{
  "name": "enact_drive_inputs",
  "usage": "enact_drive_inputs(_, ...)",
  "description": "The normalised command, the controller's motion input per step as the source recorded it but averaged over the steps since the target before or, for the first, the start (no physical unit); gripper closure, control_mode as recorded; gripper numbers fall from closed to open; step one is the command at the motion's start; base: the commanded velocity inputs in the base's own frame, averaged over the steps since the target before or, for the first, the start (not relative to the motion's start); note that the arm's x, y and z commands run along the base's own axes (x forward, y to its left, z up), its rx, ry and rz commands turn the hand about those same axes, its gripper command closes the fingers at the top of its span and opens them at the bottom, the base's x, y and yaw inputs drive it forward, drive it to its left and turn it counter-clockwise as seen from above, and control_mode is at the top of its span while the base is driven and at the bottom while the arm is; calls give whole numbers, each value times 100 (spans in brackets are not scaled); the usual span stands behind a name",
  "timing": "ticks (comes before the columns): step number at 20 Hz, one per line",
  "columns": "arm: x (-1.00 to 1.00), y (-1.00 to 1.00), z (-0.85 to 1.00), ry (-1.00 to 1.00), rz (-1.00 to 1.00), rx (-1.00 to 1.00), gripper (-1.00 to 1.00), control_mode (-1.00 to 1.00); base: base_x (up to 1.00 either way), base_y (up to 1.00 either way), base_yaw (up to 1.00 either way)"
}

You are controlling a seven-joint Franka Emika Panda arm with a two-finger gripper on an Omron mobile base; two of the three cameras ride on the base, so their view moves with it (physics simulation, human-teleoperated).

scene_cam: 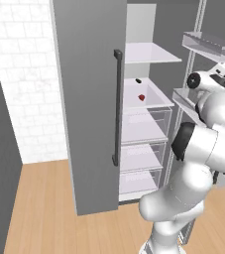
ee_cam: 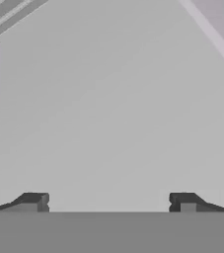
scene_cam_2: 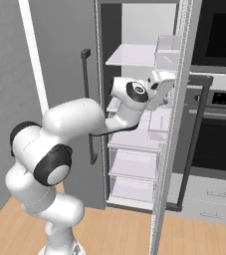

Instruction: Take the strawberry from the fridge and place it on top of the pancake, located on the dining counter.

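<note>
Left base view has the fridge (scene_cam: 86,106) with its right door swung open, white shelves and clear drawers showing inside. On the middle shelf (scene_cam: 151,99) lies the strawberry (scene_cam: 141,97), a tiny red speck, with a small dark object (scene_cam: 138,80) just behind it at about 11 o'clock. At 3 o'clock from the berry, well apart from it, the arm's wrist reaches up beside the door racks. Right base view puts the hand at the fridge opening, level with the middle shelf, next to the open door's edge (scene_cam_2: 176,124). Hand view shows the gripper (ee_cam: 108,203) spread wide, nothing between its fingers (ee_cam: 34,202), facing a plain grey surface
</note>
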Motion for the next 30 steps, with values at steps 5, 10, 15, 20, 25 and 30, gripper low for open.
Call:
enact_drive_inputs(5, -26, -14, 3, -3, 2, 11, -100, -100, 0, 0, 0)
enact_drive_inputs(10, -37, 67, 0, 0, 2, 14, -100, -100, 0, 0, 0)
enact_drive_inputs(15, -25, 89, -1, -2, 11, 19, -100, -100, 0, 0, 0)
enact_drive_inputs(20, -21, 94, -8, -4, 12, 24, -100, -100, 0, 0, 0)
enact_drive_inputs(25, -25, 97, -18, -1, 15, 25, -100, -100, 0, 0, 0)
enact_drive_inputs(30, -45, 75, -21, 0, 17, 25, -100, -100, 0, 0, 0)
